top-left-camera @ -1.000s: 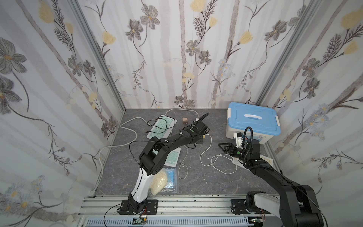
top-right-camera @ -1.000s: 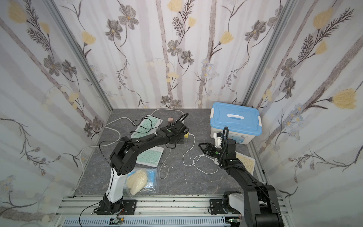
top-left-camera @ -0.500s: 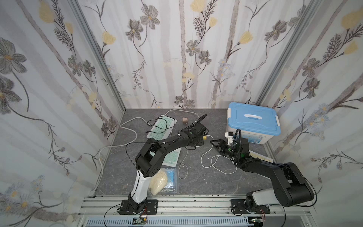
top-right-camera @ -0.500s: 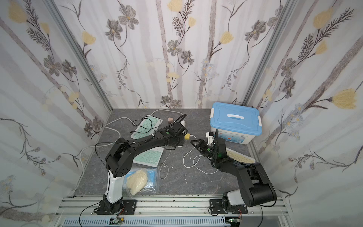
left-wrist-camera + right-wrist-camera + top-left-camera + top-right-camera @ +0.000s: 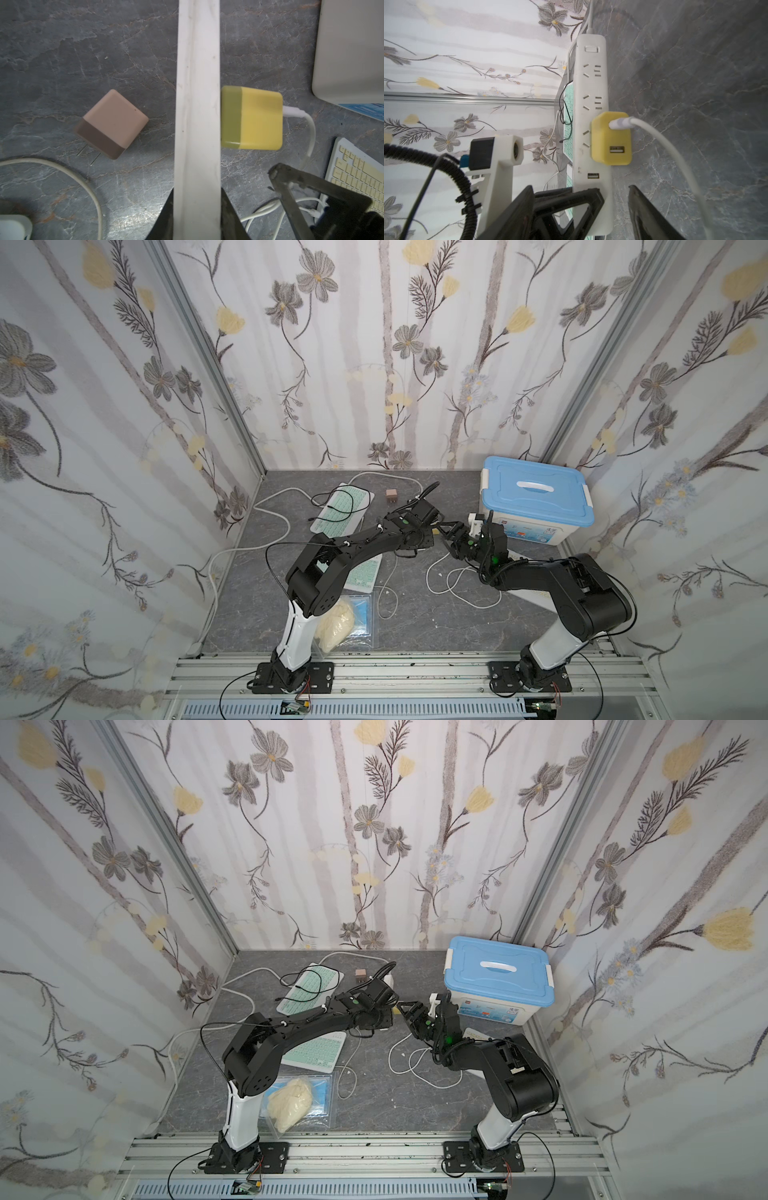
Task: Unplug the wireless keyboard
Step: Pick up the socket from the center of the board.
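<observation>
The yellow charger sits plugged into the power strip around the middle of the worktop, nearer its back edge. Its white cable runs out of frame. In both top views the left arm covers most of the strip. The yellow keyboard is cut off, so I cannot see its port. My left gripper pinches the strip's end. My right gripper hovers with fingers spread, short of the charger.

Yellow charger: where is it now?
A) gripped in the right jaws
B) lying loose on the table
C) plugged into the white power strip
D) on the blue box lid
C: in the right wrist view the yellow charger sits plugged into the power strip, white cable attached.
</observation>
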